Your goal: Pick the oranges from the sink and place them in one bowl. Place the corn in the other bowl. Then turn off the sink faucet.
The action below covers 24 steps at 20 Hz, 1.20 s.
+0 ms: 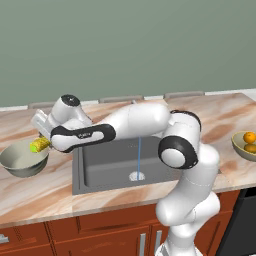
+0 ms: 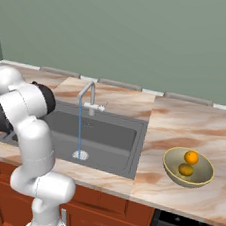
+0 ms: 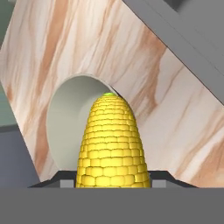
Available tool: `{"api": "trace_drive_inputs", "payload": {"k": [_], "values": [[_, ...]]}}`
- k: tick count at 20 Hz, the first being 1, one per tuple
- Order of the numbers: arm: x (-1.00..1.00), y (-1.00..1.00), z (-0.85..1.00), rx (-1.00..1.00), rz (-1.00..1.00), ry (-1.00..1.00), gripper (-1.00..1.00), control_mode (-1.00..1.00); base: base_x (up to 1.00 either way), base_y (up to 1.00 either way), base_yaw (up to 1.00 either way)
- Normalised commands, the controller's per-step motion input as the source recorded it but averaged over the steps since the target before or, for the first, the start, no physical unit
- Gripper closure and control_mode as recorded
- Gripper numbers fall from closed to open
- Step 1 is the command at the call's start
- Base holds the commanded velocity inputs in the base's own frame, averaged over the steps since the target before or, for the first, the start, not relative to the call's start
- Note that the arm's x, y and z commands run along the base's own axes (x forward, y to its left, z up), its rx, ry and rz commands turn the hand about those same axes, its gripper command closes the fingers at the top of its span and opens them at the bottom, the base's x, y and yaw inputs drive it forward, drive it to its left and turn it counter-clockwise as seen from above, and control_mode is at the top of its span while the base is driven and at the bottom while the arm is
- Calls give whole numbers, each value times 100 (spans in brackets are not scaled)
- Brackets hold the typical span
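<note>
two oranges [image 2: 191,157] far from held corn [image 3: 112,144]

The corn [image 3: 111,142] is bright yellow, patterned in neat rows of kernels, with a green tip at twelve o'clock in the hand view. The bowl [image 1: 22,162] under it is pale grey-green outside and whitish-cream inside. The other bowl [image 2: 198,180], at three o'clock of the sink [image 2: 109,135], is olive-khaki and carries two oranges, one bright and one darker. The sink is dark grey with a pale round drain; a thin blue stream of water [image 2: 79,128] runs from the silver-grey faucet [image 2: 90,99]. The counter [image 2: 184,124] is marbled tan with rusty-brown streaks. The cabinets [image 1: 75,232] are reddish-brown, the wall [image 2: 145,33] muted grey-green.
</note>
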Motion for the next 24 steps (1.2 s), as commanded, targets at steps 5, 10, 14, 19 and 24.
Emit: {"api": "trace_drive_inputs", "payload": {"k": [5, 10, 14, 19, 24], "values": [[0, 33, 0, 0, -9, 0, 100, -100, 0, 0, 0], [0, 35, 0, 0, -12, 5, 100, -100, 0, 0, 0], [0, 33, 0, 0, -15, 10, 100, -100, 0, 0, 0], [9, 4, -1, -1, -14, 1, 100, -100, 0, 0, 0], [4, 0, -25, -3, -13, 0, 100, -100, 0, 0, 0]]}}
